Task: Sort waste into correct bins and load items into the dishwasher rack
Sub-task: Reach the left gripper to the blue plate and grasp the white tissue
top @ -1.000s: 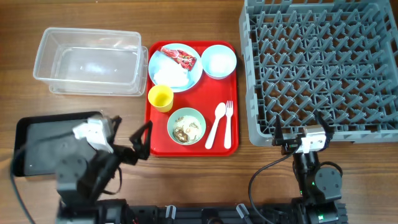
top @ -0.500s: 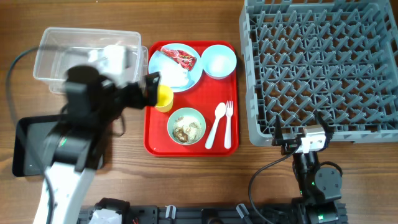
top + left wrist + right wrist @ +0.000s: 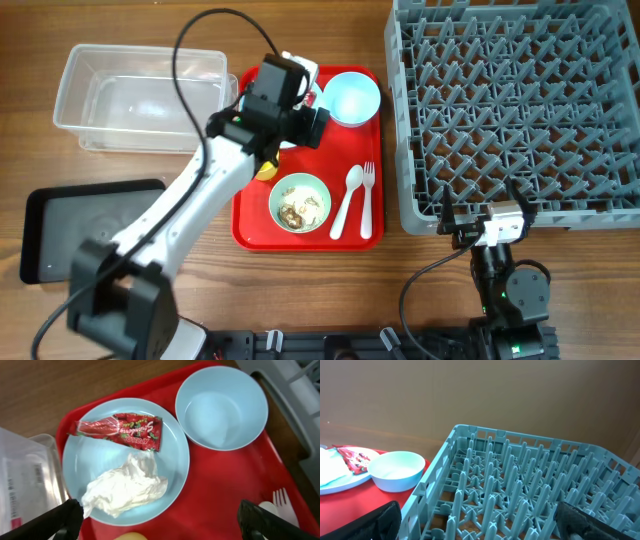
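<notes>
My left gripper [image 3: 275, 118] hangs open above the pale blue plate [image 3: 125, 460] on the red tray, holding nothing. On the plate lie the red wrapper [image 3: 120, 430] and the crumpled white napkin [image 3: 125, 487]. The blue bowl [image 3: 352, 97] stands to its right. The yellow cup [image 3: 264, 170] peeks out under the arm. A green bowl [image 3: 300, 202] holds food scraps, beside the spoon [image 3: 350, 195] and fork [image 3: 368, 195]. The grey rack [image 3: 520, 110] fills the right side. My right gripper [image 3: 487, 222] rests open at its front edge. The clear tub [image 3: 140, 95] and black tray [image 3: 80, 225] lie left.
The red serving tray [image 3: 250, 225] carries all the dishes between the tub and the rack. My left arm stretches diagonally from the front left across the tray's left edge. The rack's upright pegs [image 3: 530, 495] stand just ahead of my right gripper [image 3: 480, 525].
My left arm has swung from above the black tray up and to the right, ending over the plate on the red tray. Its jaws stayed open. The right arm has not moved.
</notes>
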`<state>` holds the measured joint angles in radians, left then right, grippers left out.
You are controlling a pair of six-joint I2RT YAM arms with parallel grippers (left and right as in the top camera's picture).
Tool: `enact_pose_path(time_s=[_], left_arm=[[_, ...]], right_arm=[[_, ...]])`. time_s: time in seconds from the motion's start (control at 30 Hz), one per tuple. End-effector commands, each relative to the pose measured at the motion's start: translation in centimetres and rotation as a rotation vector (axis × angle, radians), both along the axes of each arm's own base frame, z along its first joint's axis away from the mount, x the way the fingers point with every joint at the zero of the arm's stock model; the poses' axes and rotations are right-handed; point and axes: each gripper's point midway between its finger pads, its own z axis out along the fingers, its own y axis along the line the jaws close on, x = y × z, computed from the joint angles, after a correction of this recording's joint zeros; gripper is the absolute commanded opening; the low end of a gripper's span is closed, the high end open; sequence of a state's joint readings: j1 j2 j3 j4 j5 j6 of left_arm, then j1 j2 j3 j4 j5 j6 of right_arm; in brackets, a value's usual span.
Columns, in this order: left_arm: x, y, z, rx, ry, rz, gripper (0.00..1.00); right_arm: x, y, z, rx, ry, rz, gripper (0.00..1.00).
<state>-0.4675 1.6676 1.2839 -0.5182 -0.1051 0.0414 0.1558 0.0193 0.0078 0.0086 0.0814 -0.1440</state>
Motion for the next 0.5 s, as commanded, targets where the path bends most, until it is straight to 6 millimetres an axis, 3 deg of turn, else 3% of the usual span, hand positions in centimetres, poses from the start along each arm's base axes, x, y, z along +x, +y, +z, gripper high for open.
enact_pose_path(time_s=[0.0,0.2,0.47], left_arm=[[0.6,-1.0,-0.3,-0.015,-0.003,-0.035,1.00],[2.0,-0.5,-1.2,-0.017,-0.016,-0.011,1.00],[3.3,0.3,-5.4,0.010,0.043,0.017,0.99]], right_arm=[[-0.1,0.4,0.2,-0.010,-0.013,0.020,1.00],[-0.1,0.4,0.2,-0.010,-0.013,0.020,1.00],[-0.1,0.4,0.2,-0.010,-0.013,0.020,1.00]])
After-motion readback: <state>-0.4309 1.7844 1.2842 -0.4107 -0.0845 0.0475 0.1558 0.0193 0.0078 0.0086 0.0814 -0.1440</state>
